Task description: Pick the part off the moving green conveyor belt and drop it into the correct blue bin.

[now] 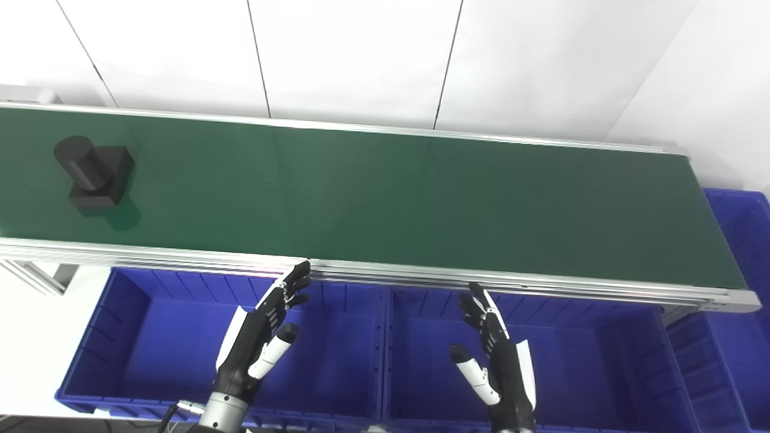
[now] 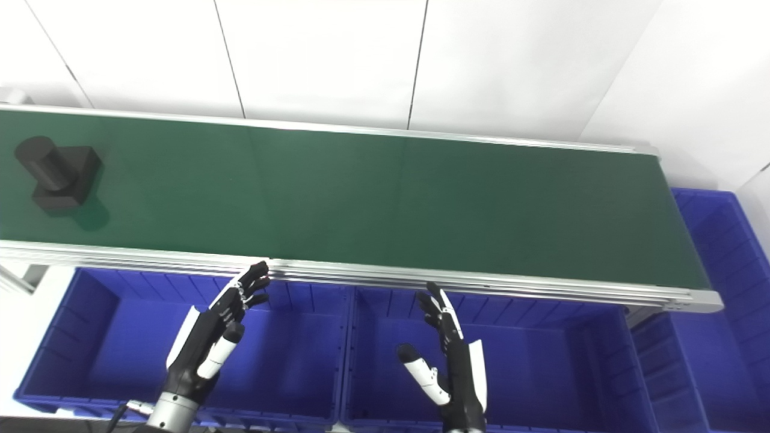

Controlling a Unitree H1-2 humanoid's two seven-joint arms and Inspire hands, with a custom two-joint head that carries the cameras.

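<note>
A black part point(image 1: 93, 172), a cylinder on a square block, sits at the far left of the green conveyor belt point(image 1: 385, 192). My left hand point(image 1: 264, 334) is open and empty, held above the left blue bin point(image 1: 120, 337), fingertips near the belt's front rail. My right hand point(image 1: 496, 355) is open and empty above the middle blue bin point(image 1: 601, 361). Both hands are far to the right of the part, which also shows in the right eye view point(image 2: 57, 175).
A third blue bin point(image 1: 743, 252) stands past the belt's right end. The belt's aluminium front rail point(image 1: 421, 276) runs between the hands and the belt. A white wall lies behind the belt.
</note>
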